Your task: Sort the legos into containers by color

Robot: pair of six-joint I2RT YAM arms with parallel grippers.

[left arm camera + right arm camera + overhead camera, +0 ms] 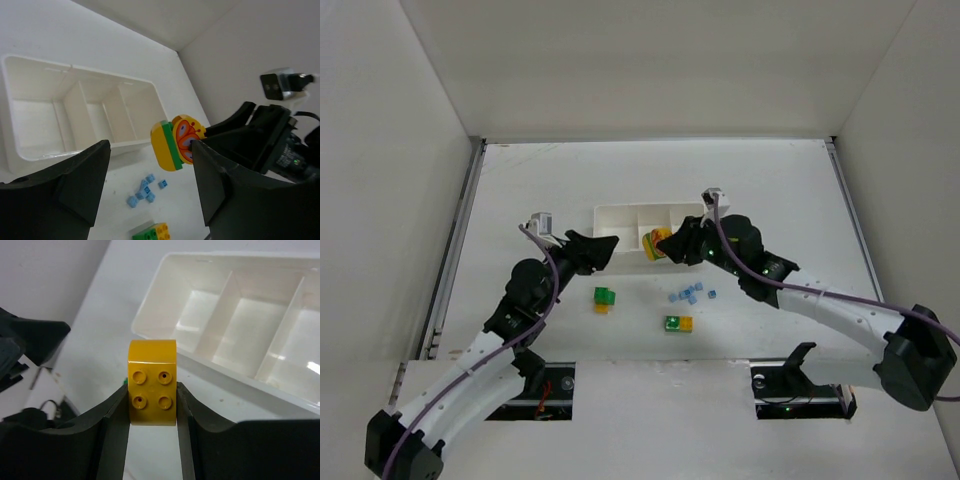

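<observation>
My right gripper is shut on a yellow-orange and green stacked lego, held above the table just in front of the white three-compartment tray. In the right wrist view the fingers clamp the yellow brick on both sides. The left wrist view shows this stack with a butterfly print, in front of the tray, whose compartments look empty. My left gripper is open and empty, close to the left of the stack. On the table lie two green-yellow pairs and several tiny blue bricks.
The tray's front wall lies just beyond the held brick. White walls enclose the table on the left, back and right. The blue bricks and a green-yellow pair lie below my right gripper.
</observation>
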